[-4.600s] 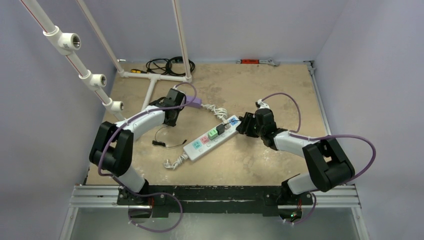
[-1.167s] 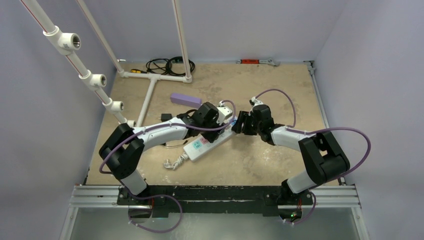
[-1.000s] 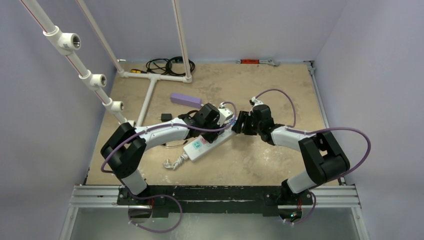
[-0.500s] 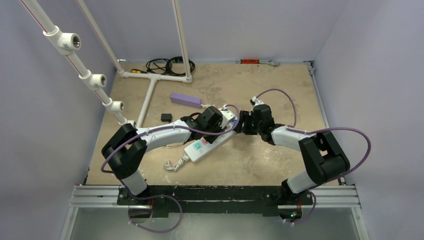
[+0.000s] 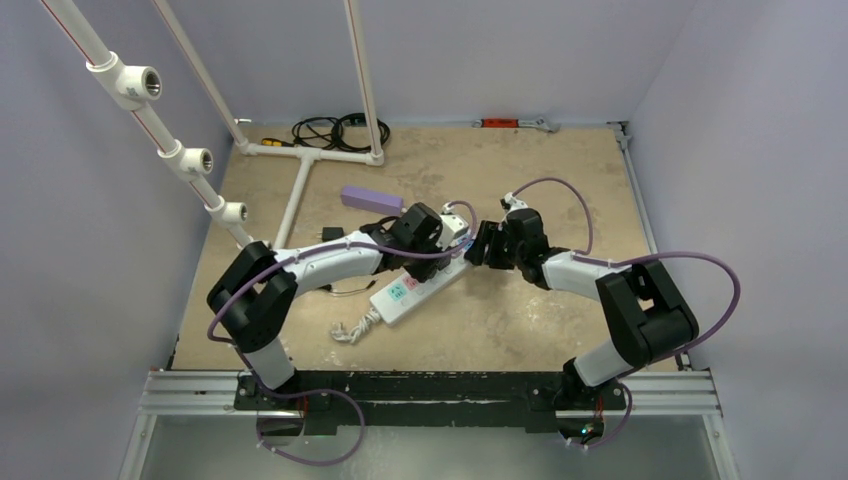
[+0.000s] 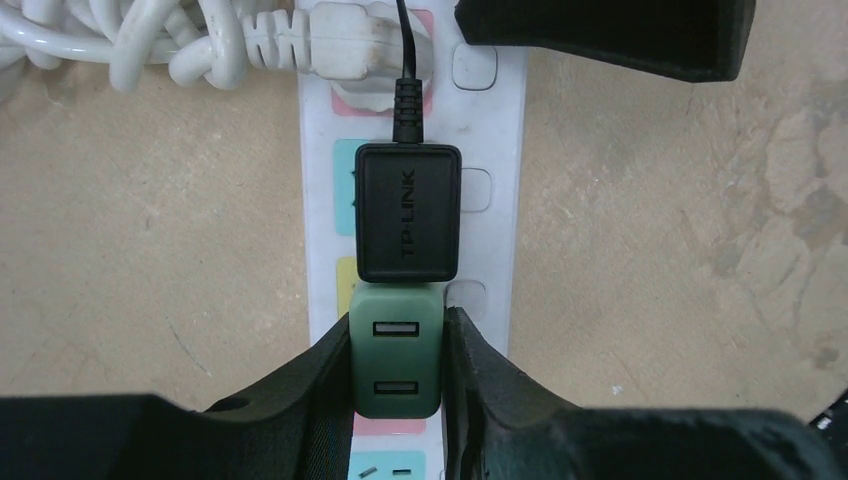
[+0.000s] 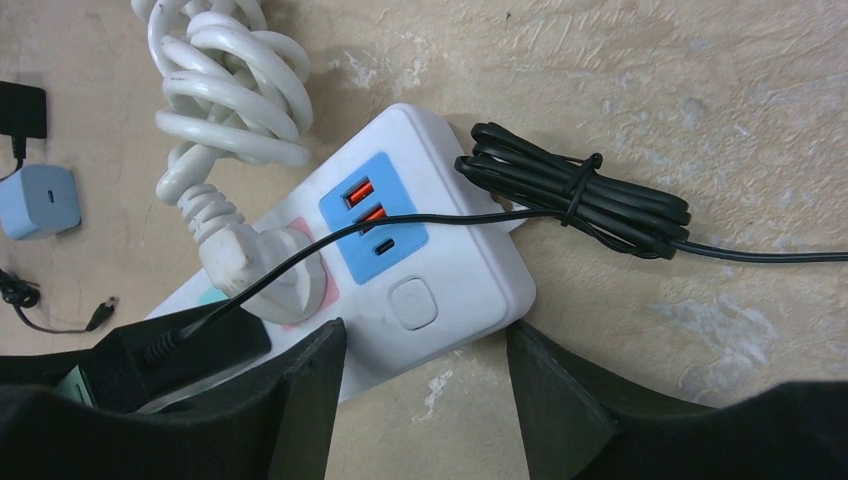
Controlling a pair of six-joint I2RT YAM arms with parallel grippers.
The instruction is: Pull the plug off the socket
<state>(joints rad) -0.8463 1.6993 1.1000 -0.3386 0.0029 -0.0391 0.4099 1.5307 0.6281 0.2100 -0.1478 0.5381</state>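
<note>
On the sandy stone-patterned table (image 5: 560,170) the long white power strip with coloured outlet faces (image 5: 400,296) lies diagonally between the arms. The right gripper (image 7: 425,350) is spread wide astride its switch end. The left gripper (image 6: 398,340) is clamped on the small green two-port USB plug (image 6: 396,365) — seated in the strip, right against a black TP-LINK adapter (image 6: 409,212).

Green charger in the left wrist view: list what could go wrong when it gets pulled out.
1. The black TP-LINK adapter sits tight against the green charger, which the left gripper clamps. A tilted pull may drag or loosen the adapter.
2. The right gripper straddles the end of the power strip, but a firm hold is not evident, so the strip may lift with the charger.
</note>
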